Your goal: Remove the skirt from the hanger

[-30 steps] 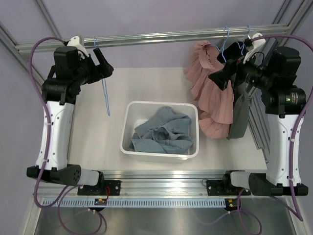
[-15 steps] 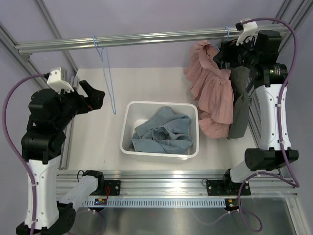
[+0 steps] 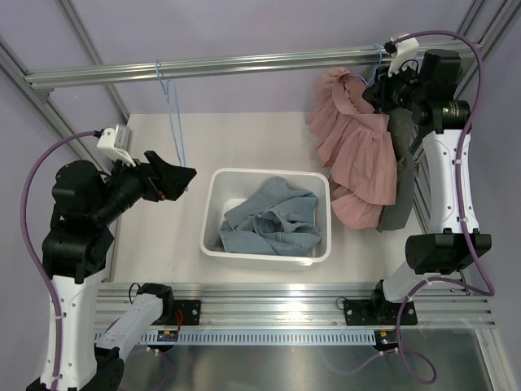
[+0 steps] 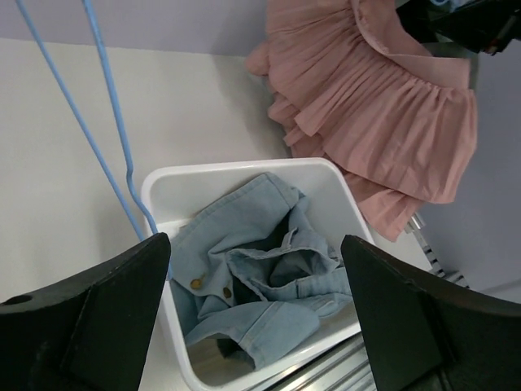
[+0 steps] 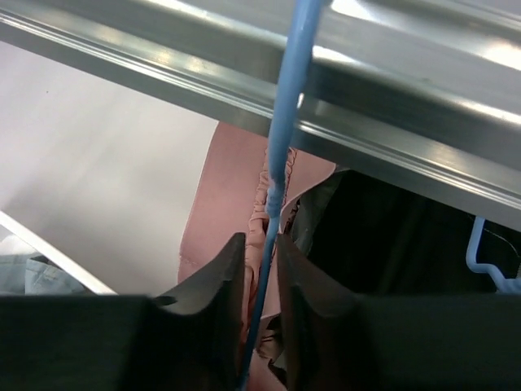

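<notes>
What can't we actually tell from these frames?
Right wrist: whether the right hand pinches the blue hanger; gaps too slim to judge.
Top external: how the hanger holds the pink skirt, buried under ruffles and the right arm.
Right wrist: second hanger, cut off by the right edge.

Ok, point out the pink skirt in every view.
Top external: skirt at upper right, hanging under the rail.
Left wrist: upper right, above the bin.
Right wrist: centre, behind the hanger.
Shared landmark: the white bin; what looks like its rim shows lower left in the right wrist view.
</notes>
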